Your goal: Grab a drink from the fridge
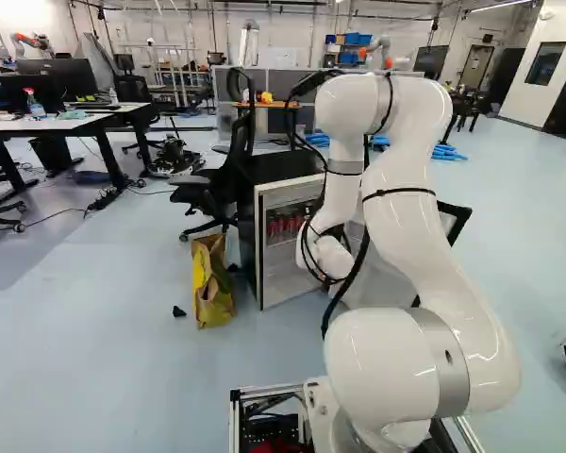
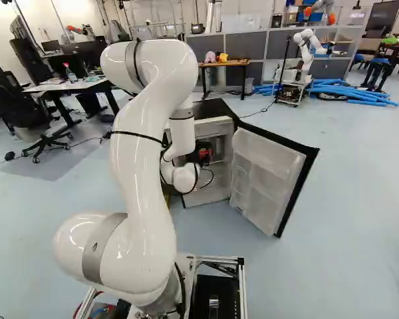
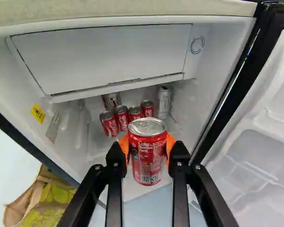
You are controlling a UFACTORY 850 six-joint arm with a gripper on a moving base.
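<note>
I judge the grasping part of the task is done: my gripper [image 3: 147, 144] pinches a red can [image 3: 146, 166] from both sides with its orange pads. The can is upright between the fingertips, in front of the other cans [image 3: 121, 118] in the open fridge [image 3: 128, 18]. Whether it is fully outside, I cannot tell exactly. What is left, I think, is to carry it clear of the door [image 2: 269, 174].
</note>
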